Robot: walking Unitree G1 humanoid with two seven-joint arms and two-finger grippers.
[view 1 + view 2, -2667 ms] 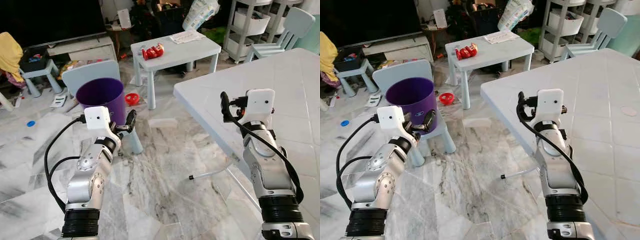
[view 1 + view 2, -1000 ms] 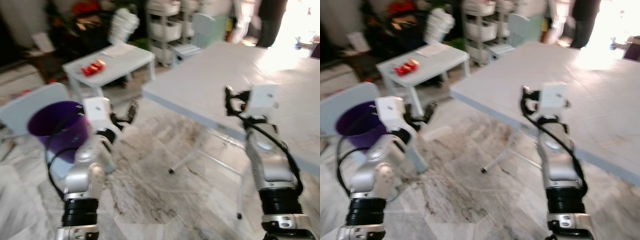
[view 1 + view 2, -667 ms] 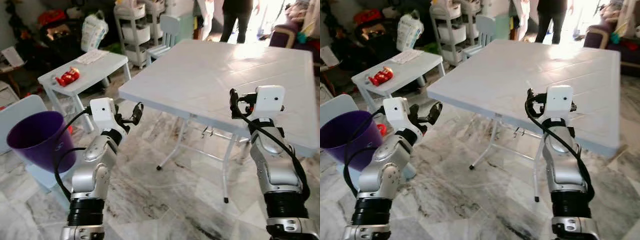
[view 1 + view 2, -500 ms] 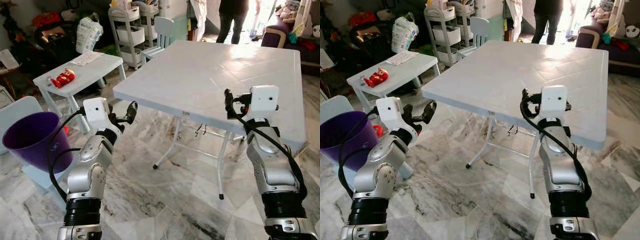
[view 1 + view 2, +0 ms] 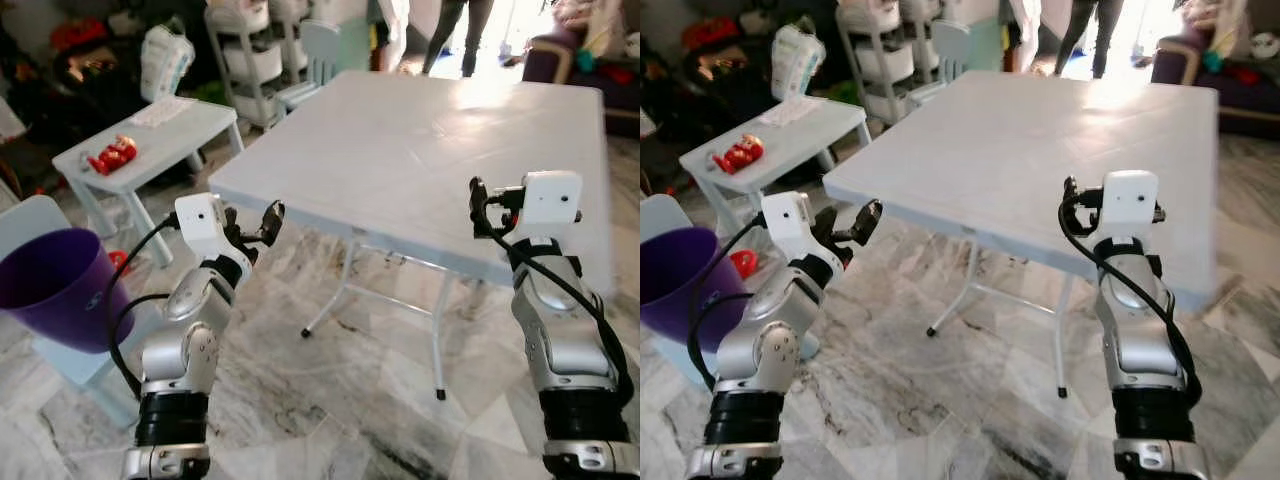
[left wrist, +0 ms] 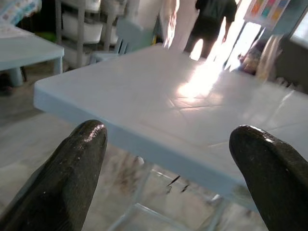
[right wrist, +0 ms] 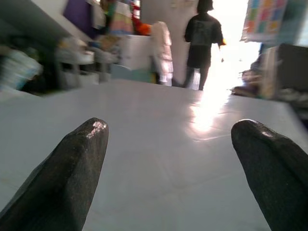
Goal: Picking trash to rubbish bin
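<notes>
Standing at the robot's left, the purple bin [image 5: 50, 285] holds nothing visible.

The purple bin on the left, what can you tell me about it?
The bin is a deep purple, round, open-topped bucket that looks like plastic, narrowing toward its base. It leans a little and sits on a pale blue child's chair, whose backrest rises behind it. Its inside looks dark; I can't tell what's in it. The left arm's black cable crosses its front.

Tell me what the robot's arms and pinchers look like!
Both arms are shiny silver with ribbed black cuffs and looping black cables. Each wrist carries a white boxy camera block. The left gripper and right gripper each have two long, rounded black fingers.
</notes>
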